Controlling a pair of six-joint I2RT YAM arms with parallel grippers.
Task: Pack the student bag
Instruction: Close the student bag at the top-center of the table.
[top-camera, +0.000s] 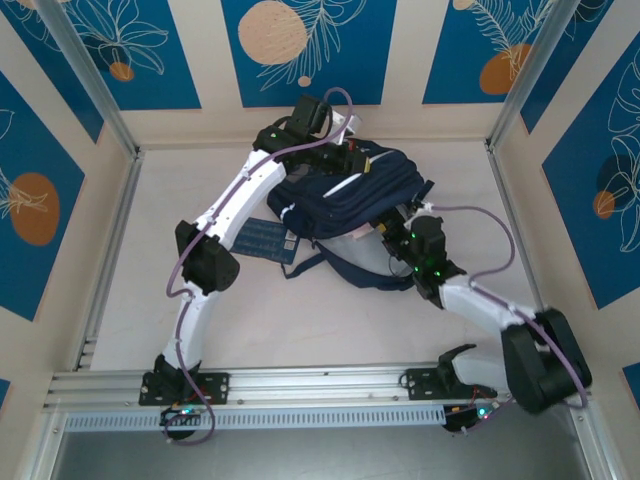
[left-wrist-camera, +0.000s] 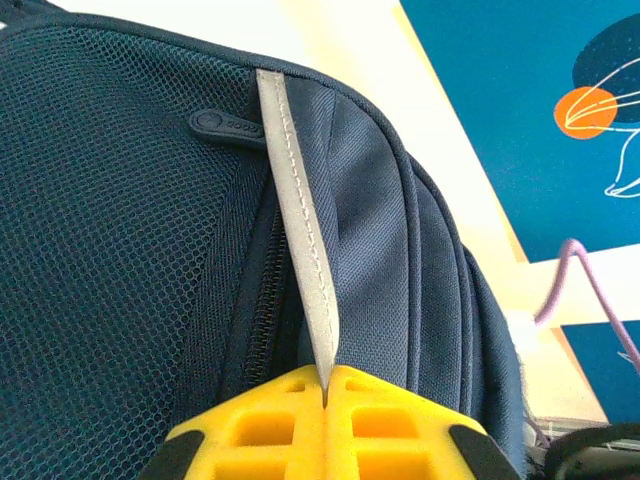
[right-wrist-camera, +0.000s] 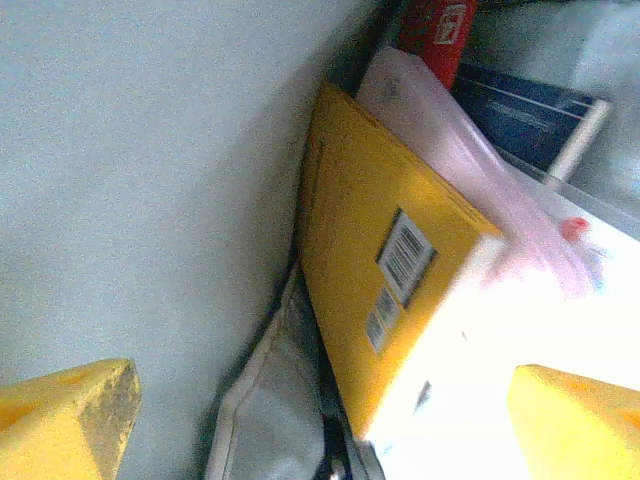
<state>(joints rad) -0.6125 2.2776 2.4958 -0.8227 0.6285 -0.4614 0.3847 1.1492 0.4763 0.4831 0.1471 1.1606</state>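
The student bag (top-camera: 350, 190), dark navy with silver stripes, lies in the middle of the table. My left gripper (top-camera: 352, 158) is at its far top edge. In the left wrist view the yellow fingers (left-wrist-camera: 270, 420) of the left gripper (left-wrist-camera: 326, 388) are shut on a silver reflective stripe (left-wrist-camera: 300, 230) of the bag (left-wrist-camera: 120, 200). My right gripper (top-camera: 393, 232) reaches into the bag's right side. Inside, the right gripper (right-wrist-camera: 320, 430) stands open, its fingertips (right-wrist-camera: 70, 420) wide apart. Just beyond it a yellow book with a barcode (right-wrist-camera: 390, 260) leans against the grey lining (right-wrist-camera: 130, 170).
Behind the yellow book sit a pink translucent item (right-wrist-camera: 450, 140), a red item (right-wrist-camera: 435, 30) and a navy item (right-wrist-camera: 520, 110). A blue patterned flat item (top-camera: 262, 238) lies on the table left of the bag. A black strap (top-camera: 350, 272) trails toward the near side.
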